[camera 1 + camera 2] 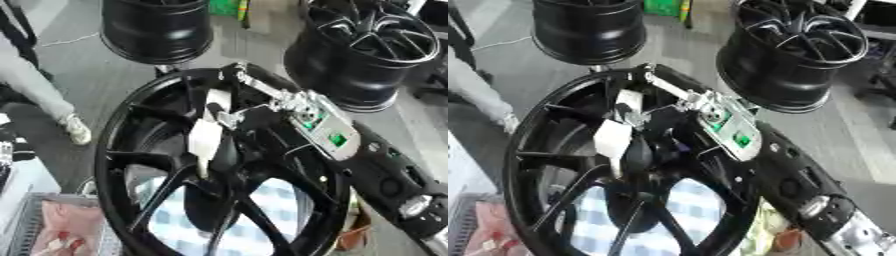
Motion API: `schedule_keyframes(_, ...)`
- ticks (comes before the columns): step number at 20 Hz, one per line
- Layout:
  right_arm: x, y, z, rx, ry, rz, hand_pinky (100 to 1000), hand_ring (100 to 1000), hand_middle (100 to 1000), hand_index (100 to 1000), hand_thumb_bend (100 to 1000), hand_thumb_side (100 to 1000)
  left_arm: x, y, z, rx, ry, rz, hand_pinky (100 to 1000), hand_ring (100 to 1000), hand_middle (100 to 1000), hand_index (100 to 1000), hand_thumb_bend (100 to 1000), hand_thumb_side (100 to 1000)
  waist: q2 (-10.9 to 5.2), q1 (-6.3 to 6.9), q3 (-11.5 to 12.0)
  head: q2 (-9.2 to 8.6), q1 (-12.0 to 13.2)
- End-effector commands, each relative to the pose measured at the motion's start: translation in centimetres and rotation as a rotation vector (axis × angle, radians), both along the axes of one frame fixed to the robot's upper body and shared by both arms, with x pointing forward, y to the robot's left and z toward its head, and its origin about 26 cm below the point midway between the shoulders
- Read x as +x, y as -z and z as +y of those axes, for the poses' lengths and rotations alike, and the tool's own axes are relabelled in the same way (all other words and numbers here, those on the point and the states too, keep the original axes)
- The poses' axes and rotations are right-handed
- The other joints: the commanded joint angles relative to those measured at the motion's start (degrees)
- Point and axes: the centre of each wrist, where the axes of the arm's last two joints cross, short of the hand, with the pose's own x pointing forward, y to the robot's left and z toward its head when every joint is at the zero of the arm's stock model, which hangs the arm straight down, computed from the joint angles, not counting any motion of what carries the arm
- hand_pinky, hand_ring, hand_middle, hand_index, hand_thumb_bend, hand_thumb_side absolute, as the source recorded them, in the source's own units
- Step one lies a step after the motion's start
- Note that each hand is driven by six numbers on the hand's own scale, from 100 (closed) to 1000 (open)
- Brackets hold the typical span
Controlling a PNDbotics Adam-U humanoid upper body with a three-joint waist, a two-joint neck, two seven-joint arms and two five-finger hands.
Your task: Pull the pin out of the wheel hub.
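Note:
A large black wheel hub (122,150) fills the foreground, lying face up with its spokes meeting at the centre. A white elongated pin (206,140) stands over the hub's centre, its lower end down among the spokes. My right hand (325,129) reaches in from the lower right across the rim, its back with a green board facing up. Its silver fingers (229,114) are curled at the pin's upper end and pinch it, while one finger (254,82) stretches toward the far rim. The left hand shows in no view.
Two more black wheels stand behind, at the back left (157,30) and the back right (367,50). A blue and white checked cloth (184,220) lies under the hub. A basket (26,220) with pink contents sits lower left. A person's leg and shoe (77,129) are at the left.

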Motion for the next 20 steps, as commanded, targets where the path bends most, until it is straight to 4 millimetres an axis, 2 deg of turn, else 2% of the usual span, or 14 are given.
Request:
schedule_keyframes(1,-0.1,-1.6,0.0,0.035,0.009,-0.071,654,620,381,558,100,193,0.2,-0.8,-0.1,0.009,0.011,-0.026,647,632,668,812,116,765,-0.63,0.55,0.0,0.22,-0.2)
schedule_keyframes(2,-0.1,-1.7,0.0,0.039,0.011,-0.078,650,615,372,551,100,171,0.2,-0.8,-0.1,0.008,0.012,-0.026,647,633,668,812,116,765,-0.64,0.56,0.0,0.25,-0.3)
schedule_keyframes(11,-0.1,-1.9,-0.2,-0.013,0.018,-0.079,611,570,353,540,100,167,0.2,-0.8,-0.1,0.007,0.015,-0.024,648,633,668,812,113,767,-0.82,0.51,0.2,0.49,-0.4)
schedule_keyframes(17,-0.3,-3.6,-0.2,0.035,0.012,-0.128,608,562,349,541,100,151,0.2,-0.7,-0.1,0.006,0.018,-0.022,648,634,668,812,113,767,-1.0,0.53,0.3,0.68,-0.6)
schedule_keyframes(18,-0.4,-3.8,-0.2,0.039,0.01,-0.132,609,564,354,547,100,150,0.2,-0.7,-0.1,0.005,0.018,-0.022,648,634,668,812,113,767,-1.03,0.53,0.3,0.66,-0.7)
schedule_keyframes(19,-0.5,-3.8,-0.2,0.039,0.006,-0.133,624,589,413,621,100,142,0.2,-0.7,-0.1,0.005,0.018,-0.022,648,634,668,812,113,768,-1.06,0.53,0.4,0.6,-0.7)
schedule_keyframes(20,-0.6,-3.9,-0.1,0.032,0.001,-0.133,629,598,436,650,100,141,0.2,-0.7,-0.1,0.005,0.019,-0.022,648,634,668,812,113,768,-1.09,0.53,0.4,0.56,-0.7)
